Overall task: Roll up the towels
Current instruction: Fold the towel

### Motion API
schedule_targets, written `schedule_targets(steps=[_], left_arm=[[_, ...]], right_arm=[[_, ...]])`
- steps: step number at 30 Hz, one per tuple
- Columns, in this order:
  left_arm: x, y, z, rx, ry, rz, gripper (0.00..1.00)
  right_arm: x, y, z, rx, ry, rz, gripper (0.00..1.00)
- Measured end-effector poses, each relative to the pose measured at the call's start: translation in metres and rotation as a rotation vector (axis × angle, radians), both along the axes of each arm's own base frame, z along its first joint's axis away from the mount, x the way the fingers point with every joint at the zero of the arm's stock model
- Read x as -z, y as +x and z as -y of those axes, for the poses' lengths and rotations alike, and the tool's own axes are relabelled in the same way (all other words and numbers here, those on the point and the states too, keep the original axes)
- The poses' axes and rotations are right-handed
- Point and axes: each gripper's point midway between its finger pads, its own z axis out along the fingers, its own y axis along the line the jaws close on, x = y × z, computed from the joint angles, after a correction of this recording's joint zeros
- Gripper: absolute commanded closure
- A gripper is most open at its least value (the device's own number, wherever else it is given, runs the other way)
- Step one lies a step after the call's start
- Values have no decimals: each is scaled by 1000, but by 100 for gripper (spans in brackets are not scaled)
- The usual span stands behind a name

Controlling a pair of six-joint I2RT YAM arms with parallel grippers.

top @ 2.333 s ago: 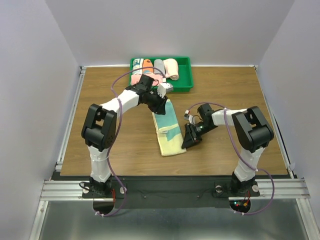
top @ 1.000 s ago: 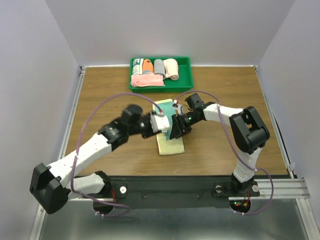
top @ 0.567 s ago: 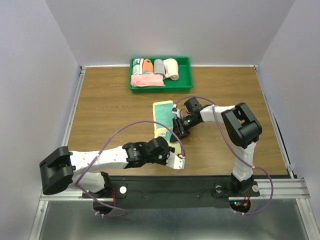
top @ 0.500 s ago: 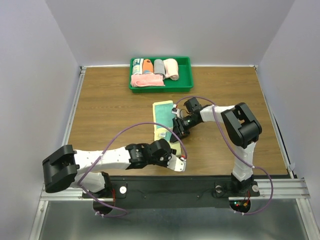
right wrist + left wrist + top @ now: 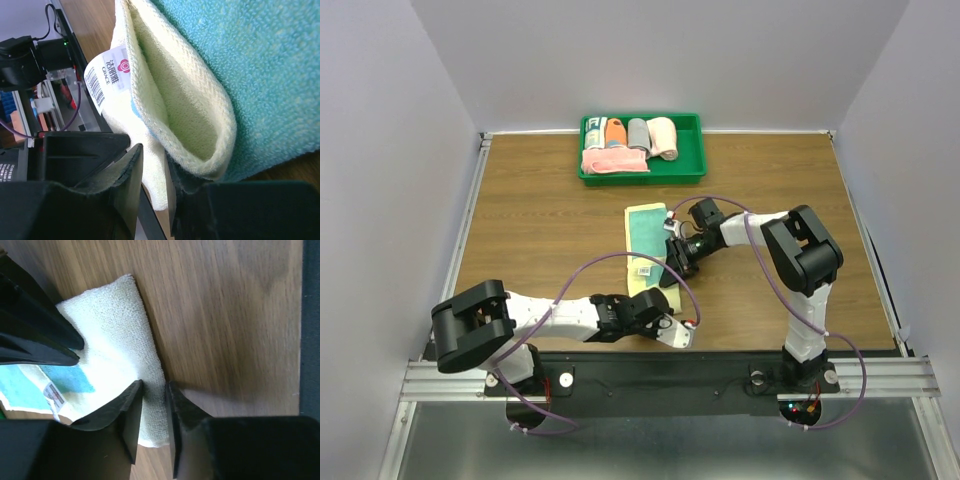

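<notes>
You see a wooden table (image 5: pixel 520 230) from above, with a green tray (image 5: pixel 695 150) at the middle of its far edge. The tray holds several rolled towels (image 5: pixel 665 138).

One teal towel (image 5: pixel 645 228) with pale yellow edges lies flat at the table's centre. Its long side runs from far to near.

The left arm lies low along the near edge. A second ago it reached across the towel's middle. Before that it was up by the tray.

The left gripper (image 5: pixel 153 386) now sits at the towel's near end. Its jaws have narrowed and are pinched on the yellow hem.

The right gripper (image 5: pixel 152 152) has moved in from the towel's right side. It is closed on the lifted right edge, just beside a small white label (image 5: pixel 107 75). A second ago both pairs of jaws stood wider.

The towel lies about where it did and is not yet rolled. With both grips on, you probably have the start of the roll set up from the near end.
</notes>
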Motion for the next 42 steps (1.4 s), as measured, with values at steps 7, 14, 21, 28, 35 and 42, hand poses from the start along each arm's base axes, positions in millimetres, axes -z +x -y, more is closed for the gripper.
schedule_targets(steps=[7, 14, 21, 28, 35, 42], left_arm=[[-1, 2, 1, -8, -7, 6, 100], [-12, -6, 3, -12, -42, -56, 100], [-43, 14, 14, -65, -131, -132, 100], [-62, 46, 12, -127, -192, -172, 100], [-56, 43, 11, -100, -175, -209, 100], [-53, 37, 9, -79, -162, -232, 100]], right_arm=[[2, -6, 2, -13, 18, -3, 71], [2, -14, 6, -21, 18, 3, 71], [2, -20, 9, -31, 11, 20, 71], [-2, -24, 9, -48, 7, 54, 67], [-27, 0, 6, -23, -35, 165, 62], [-73, 53, -10, 17, 8, 347, 63]])
